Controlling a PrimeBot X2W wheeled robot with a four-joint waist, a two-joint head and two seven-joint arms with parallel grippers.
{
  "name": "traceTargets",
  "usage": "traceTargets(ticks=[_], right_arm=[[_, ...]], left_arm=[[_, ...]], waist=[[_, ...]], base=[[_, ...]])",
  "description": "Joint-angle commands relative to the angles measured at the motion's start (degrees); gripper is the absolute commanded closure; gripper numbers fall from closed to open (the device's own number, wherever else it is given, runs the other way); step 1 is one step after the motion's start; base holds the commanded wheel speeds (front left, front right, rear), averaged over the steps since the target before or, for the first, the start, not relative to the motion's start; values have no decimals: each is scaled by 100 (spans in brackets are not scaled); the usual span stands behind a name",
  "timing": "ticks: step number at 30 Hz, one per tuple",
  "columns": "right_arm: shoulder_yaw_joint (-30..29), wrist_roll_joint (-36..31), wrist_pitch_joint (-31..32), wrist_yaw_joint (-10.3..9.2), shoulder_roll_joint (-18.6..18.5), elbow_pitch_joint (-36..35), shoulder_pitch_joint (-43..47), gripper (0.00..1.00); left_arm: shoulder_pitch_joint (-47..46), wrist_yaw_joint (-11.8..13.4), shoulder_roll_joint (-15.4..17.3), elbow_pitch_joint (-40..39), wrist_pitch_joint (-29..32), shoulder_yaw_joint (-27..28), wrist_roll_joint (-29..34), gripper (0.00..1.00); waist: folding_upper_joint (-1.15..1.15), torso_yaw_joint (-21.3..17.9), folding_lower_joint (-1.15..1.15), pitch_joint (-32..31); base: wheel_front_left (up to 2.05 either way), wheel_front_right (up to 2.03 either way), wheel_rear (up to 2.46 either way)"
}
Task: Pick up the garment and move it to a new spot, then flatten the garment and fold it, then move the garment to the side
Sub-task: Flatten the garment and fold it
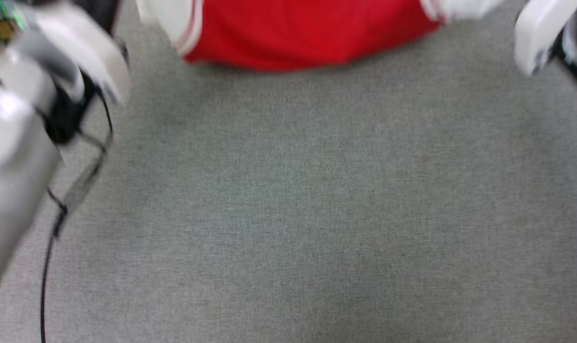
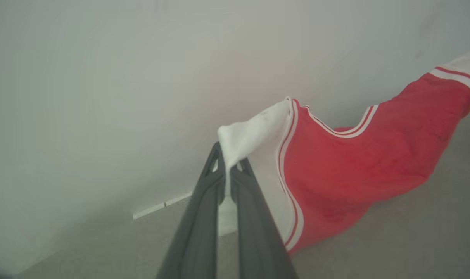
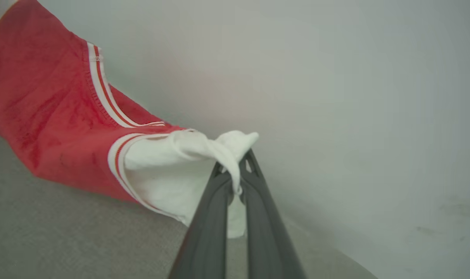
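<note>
A red shirt point(image 1: 307, 33) with white sleeves hangs stretched between the robot's two arms at the far edge of a grey, cloth-covered table point(image 1: 317, 214). The head view is blurred; it shows the red body of the shirt spread across the top of the picture, with a white sleeve and red-white striped trim at each end. A pale left forearm point(image 1: 12, 157) fills the left side, a thin black cable point(image 1: 50, 238) trailing below it, and a pale right forearm point(image 1: 541, 33) enters at the upper right.

In the left wrist view, the left pincer point(image 2: 230, 162) is clamped on the bunched tip of one white sleeve point(image 2: 258, 131), its two dark fingers point(image 2: 204, 217) pressed close with cloth between them. From there the shirt point(image 2: 355, 166) runs away to the right, its striped neckline dipping in the middle, and its lower edge appears to reach the grey table point(image 2: 413, 240). A plain pale wall point(image 2: 103, 97) stands behind.

In the right wrist view, the right pincer point(image 3: 235, 162) is likewise clamped on the other white sleeve point(image 3: 165, 170), the cloth gathered into a knot-like fold at the fingertips. The red body point(image 3: 45, 116) sags away to the left toward the table point(image 3: 64, 232). No print can be made out on the side of the shirt that shows
</note>
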Motion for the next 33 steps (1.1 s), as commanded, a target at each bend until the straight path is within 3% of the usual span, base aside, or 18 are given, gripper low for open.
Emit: traceTargets(ticks=[1,14,25,33], right_arm=[[96,82,-98,-6,-66,-22,323,100],[698,893,-494,-6,-686,-621,2584,100],[361,1270,-666,-6,-1232,-1095,4559,100],[-192,1281,-249,-6,-1658,-1972,5995,100]], left_arm=[[400,55,54,-109,-35,-88,-12,100],[3118,655,537,-1143,-69,-345,-640,100],[5018,1287,1260,-2025,-129,-416,-1156,100],[5944,1790,1691,-2646,-182,-385,-1372,100]], waist=[[0,1,0,-255],[0,46,0,-1231],[0,23,0,-1961],[0,61,0,-2172]], base=[[0,0,0],[0,0,0],[0,0,0],[0,0,0]])
